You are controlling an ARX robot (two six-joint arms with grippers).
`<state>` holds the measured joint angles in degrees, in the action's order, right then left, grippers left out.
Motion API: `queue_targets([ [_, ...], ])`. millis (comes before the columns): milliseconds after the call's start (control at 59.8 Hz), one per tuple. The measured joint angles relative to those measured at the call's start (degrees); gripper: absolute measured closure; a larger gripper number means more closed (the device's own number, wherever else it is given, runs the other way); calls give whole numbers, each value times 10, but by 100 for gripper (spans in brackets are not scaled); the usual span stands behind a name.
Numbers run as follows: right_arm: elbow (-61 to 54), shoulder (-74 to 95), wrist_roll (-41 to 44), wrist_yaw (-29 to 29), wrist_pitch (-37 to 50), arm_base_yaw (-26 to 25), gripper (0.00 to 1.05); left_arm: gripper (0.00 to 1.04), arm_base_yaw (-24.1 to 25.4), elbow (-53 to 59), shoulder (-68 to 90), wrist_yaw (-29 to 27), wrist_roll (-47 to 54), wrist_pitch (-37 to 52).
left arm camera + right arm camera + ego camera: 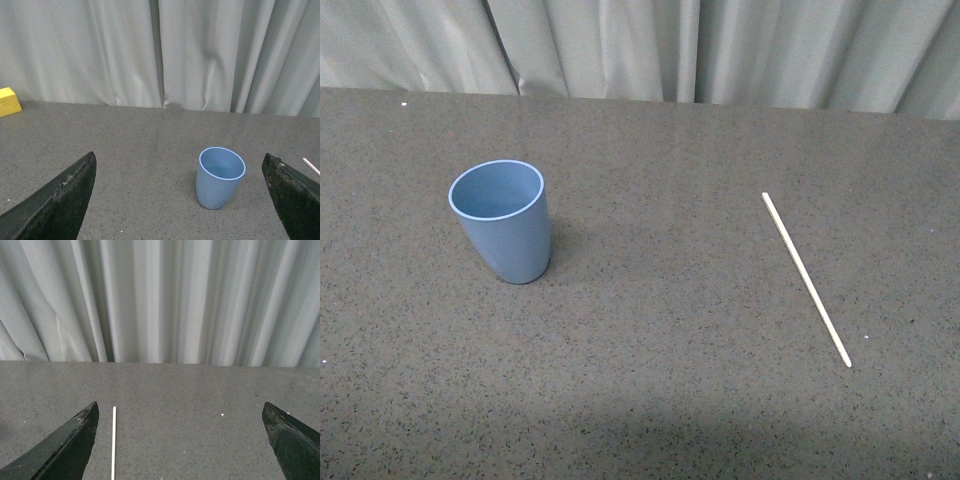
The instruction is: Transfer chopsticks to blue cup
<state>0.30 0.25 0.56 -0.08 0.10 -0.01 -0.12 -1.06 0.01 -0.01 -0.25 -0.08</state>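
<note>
A: Item one, left pincer (179, 156)?
B: Spread wide, dark fingers well apart, above the tabletop (650, 400). The cup (217, 182) stands ahead of it, between the two fingers and touching neither.

A: Item two, right pincer (180, 404)?
B: Spread wide too. The chopstick (114, 440) lies ahead of it on the tabletop, nearer one finger and touching neither.

A: Item three, cup, location?
B: Light blue, upright, mouth up. It is on the left half of the tabletop, nearer the far edge than the near edge.

A: Item four, chopstick?
B: One thin cream-white stick, lying flat on the right half. It is slanted, one end toward the far edge, the other toward the near right corner. It is well apart from the cup.

A: Sundries?
B: A yellow block (9, 101) at the far edge. A pale curtain (640, 45) hangs behind that edge.
</note>
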Motion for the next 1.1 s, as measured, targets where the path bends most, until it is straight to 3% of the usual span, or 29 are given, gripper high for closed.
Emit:
queue_targets([
  [702, 0, 0, 0, 0, 0, 0, 9, 7, 0, 0, 0, 0, 0, 0],
  [753, 1, 13, 38, 59, 4, 17, 9, 7, 0, 0, 0, 0, 0, 0],
  [819, 16, 87, 111, 124, 10, 36, 9, 7, 0, 0, 0, -1, 0, 0],
  [1003, 106, 474, 126, 43, 173, 20, 9, 7, 0, 0, 0, 0, 0, 0],
  [1104, 174, 644, 91, -5, 171, 31, 9, 7, 0, 0, 0, 0, 0, 0],
])
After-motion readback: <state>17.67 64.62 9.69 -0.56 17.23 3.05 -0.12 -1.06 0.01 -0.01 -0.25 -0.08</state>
